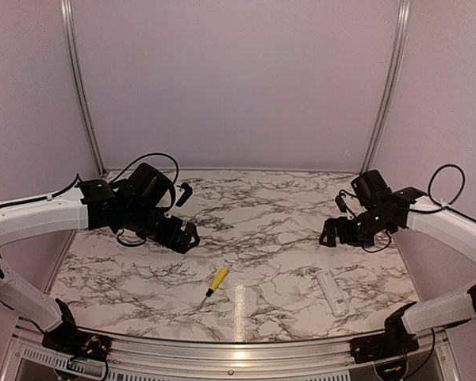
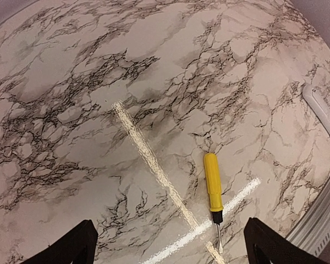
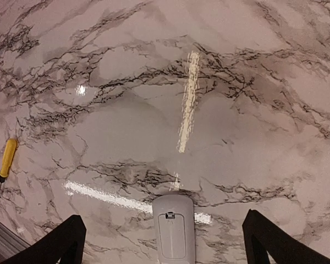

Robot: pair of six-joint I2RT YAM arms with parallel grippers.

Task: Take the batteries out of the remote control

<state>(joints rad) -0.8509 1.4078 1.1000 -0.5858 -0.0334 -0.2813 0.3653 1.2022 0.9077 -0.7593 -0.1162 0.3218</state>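
Remote control [image 3: 174, 231]: it lies flat near the front edge of the tabletop [image 1: 262, 222], on your right side. Its back faces up, which puts the latched battery cover [image 3: 171, 235] where you can reach it.
Batteries: none can be seen. With the cover on, they are presumably inside the compartment, so nothing has been unloaded yet.
Screwdriver [image 1: 216, 281]: the yellow-handled tool lies alone at front centre, well apart from the remote control. It sits between the two arms, with its tip toward the near edge, and either side could fetch it.
Right fingers [image 3: 275, 239]: they are spread wide and hold nothing. They hang above the tabletop with the end of the remote control framed between them, which looks like a line-up for a first approach.
Left fingers [image 2: 71, 247]: they are also parted wide and empty. They are raised over the left half of the tabletop, and the wrist camera looks down at the screwdriver, so this arm seems placed for the tool or for bracing.
Next move, as a judgement: free the cover first, and pin the slim body down so it cannot skate on the glossy marble.
Far tabletop: bare marble pattern runs back to the plain walls.
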